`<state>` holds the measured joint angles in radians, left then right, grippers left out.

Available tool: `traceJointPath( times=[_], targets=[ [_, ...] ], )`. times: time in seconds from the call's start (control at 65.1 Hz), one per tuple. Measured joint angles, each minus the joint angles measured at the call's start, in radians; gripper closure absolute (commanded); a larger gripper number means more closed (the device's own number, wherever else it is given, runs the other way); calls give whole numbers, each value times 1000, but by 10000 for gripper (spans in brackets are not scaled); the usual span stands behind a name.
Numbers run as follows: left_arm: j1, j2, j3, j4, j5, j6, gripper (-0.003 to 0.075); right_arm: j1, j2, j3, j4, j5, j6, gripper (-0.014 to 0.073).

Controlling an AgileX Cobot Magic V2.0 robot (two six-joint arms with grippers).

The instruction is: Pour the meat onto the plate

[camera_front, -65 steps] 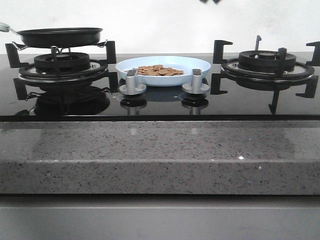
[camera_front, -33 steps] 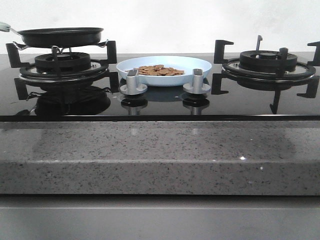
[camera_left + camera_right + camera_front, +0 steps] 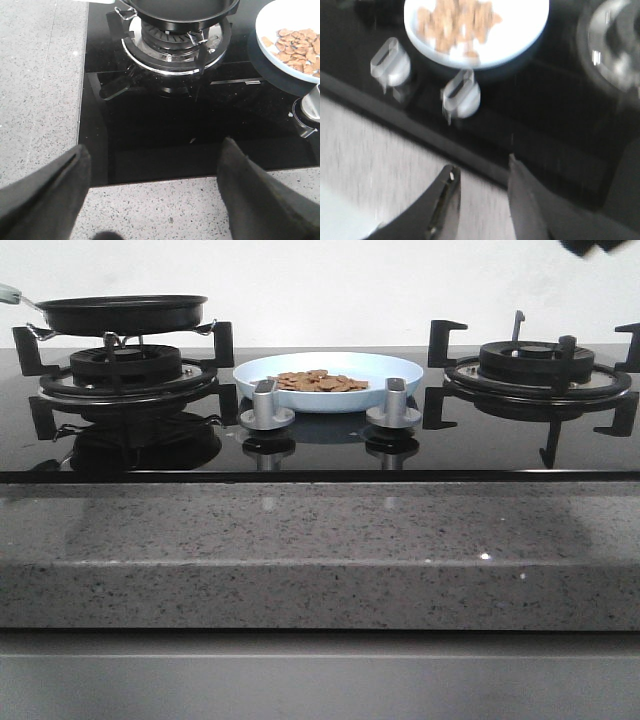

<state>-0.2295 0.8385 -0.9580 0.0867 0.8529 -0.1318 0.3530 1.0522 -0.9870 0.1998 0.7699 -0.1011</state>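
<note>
The pale-blue plate sits on the black glass hob between the two burners, and the meat lies in it as a heap of small reddish-brown pieces. In the left wrist view the plate and meat are off to one side. My left gripper hangs open and empty over the hob's front edge. In the blurred right wrist view my right gripper is open with nothing between its fingers, over the counter in front of the knobs, with the plate and meat beyond it.
A black frying pan rests on the left burner, its handle pointing left. Two grey knobs stand just in front of the plate. The right burner carries nothing. A speckled stone counter runs along the front. A dark arm part shows at the top right.
A dark arm part that was at the top centre two seconds ago now shows at the top right edge. Plate, meat and pan have not moved.
</note>
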Motion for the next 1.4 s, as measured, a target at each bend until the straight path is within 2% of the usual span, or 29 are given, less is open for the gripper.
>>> traceJointPath(
  times=[0.169, 0.338, 0.645, 0.922, 0.998, 1.106, 1.183, 1.29, 1.367, 1.398],
  targets=[
    [0, 0, 0, 0, 0, 0, 207, 0, -152, 156, 0, 0, 2, 320],
    [0, 0, 0, 0, 0, 0, 207, 0, -244, 228, 0, 0, 2, 320],
    [0, 0, 0, 0, -3, 0, 207, 0, -283, 242, 0, 2, 2, 320],
    [0, 0, 0, 0, -58, 0, 207, 0, -283, 242, 0, 2, 2, 320],
    [0, 0, 0, 0, -64, 0, 213, 0, -283, 242, 0, 2, 2, 344],
    [0, 0, 0, 0, -71, 0, 297, 0, -283, 242, 0, 2, 2, 453],
    [0, 0, 0, 0, -71, 0, 415, 0, -283, 242, 0, 2, 2, 544],
    [0, 0, 0, 0, -71, 0, 622, 0, -283, 242, 0, 0, 2, 659],
    [0, 0, 0, 0, -71, 0, 742, 0, -283, 242, 0, 0, 2, 662],
    [0, 0, 0, 0, -71, 0, 739, 0, -283, 242, 0, -2, 2, 665]
  ],
)
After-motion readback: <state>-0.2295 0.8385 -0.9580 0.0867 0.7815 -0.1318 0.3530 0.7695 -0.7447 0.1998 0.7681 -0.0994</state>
